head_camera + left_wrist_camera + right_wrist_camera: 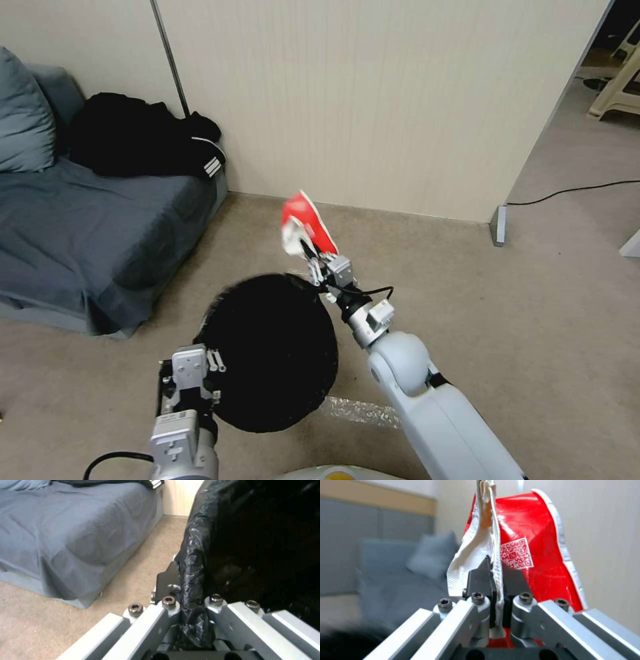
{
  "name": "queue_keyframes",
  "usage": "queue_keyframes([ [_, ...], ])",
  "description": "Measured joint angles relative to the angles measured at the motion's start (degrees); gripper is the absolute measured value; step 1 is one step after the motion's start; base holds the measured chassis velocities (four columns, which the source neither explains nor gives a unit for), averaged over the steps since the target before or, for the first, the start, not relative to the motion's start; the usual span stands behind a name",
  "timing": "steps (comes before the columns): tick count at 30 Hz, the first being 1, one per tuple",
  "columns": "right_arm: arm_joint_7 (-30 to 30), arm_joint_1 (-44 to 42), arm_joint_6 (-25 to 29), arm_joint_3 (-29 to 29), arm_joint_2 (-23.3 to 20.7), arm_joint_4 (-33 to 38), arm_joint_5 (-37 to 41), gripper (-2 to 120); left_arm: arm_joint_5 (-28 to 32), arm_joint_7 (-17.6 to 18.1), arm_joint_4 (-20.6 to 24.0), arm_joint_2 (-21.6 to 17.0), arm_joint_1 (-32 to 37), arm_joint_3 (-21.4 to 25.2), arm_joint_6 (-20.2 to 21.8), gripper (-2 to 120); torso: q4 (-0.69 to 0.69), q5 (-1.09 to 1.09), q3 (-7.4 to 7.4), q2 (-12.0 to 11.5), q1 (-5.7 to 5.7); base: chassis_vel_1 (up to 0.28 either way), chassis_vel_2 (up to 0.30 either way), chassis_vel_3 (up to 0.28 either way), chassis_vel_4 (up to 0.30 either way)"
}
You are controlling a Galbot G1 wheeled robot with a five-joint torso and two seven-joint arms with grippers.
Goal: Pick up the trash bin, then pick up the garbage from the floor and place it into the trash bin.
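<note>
The trash bin (270, 350) shows as a round black-lined opening held up off the carpet, tilted toward me. My left gripper (200, 393) is shut on its near left rim; in the left wrist view the black liner (193, 575) is pinched between the fingers (166, 580). My right gripper (312, 257) is raised just beyond the bin's far right rim, shut on a piece of garbage, a red-white packet (305, 223). The right wrist view shows that packet (526, 555) standing up from the closed fingers (480, 577), its QR code facing the camera.
A grey sofa (87, 227) with a cushion and black clothing (140, 143) fills the left. A beige wall panel (373, 100) stands straight ahead. A clear plastic scrap (360, 410) lies on the carpet by the bin. A black cable (573, 190) runs across the floor at right.
</note>
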State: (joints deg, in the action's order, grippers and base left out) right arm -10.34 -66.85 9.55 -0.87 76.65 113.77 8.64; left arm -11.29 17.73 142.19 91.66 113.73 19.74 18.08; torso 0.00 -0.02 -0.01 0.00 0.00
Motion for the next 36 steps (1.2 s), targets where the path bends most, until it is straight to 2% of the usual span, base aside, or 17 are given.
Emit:
queue_keyframes([
  [5, -2.0, -4.0, 1.1, -1.5, -2.1, 7.0, -0.2, 0, 0.0, 0.0, 0.0, 0.0, -0.1, 0.2, 0.1, 0, -0.01, 0.03, 0.00, 0.0, 0.00, 0.000, 0.000, 0.000, 0.000],
  [16, -5.1, -6.7, 3.0, -2.1, -4.0, 10.0, -0.7, 0, -0.4, -0.1, -0.5, 0.2, -0.5, -0.1, 0.2, 0, 0.00, 0.02, 0.00, 0.0, 0.00, 0.000, 0.000, 0.000, 0.000],
  [23, -5.6, -9.3, 5.0, -3.1, -6.7, 5.8, -2.1, 0, -0.3, -0.2, -0.6, 0.3, -0.9, 0.2, 0.6, 0, 0.00, 0.03, 0.00, 0.0, 0.00, 0.000, 0.000, 0.000, 0.000],
  [36, -6.2, -13.5, 8.1, -1.2, -7.9, -2.2, -3.1, 0, 1.3, -0.4, -0.3, 0.2, -2.2, 0.9, 1.4, 0, 0.00, 0.02, 0.01, 0.0, 0.00, 0.000, 0.000, 0.000, 0.000],
])
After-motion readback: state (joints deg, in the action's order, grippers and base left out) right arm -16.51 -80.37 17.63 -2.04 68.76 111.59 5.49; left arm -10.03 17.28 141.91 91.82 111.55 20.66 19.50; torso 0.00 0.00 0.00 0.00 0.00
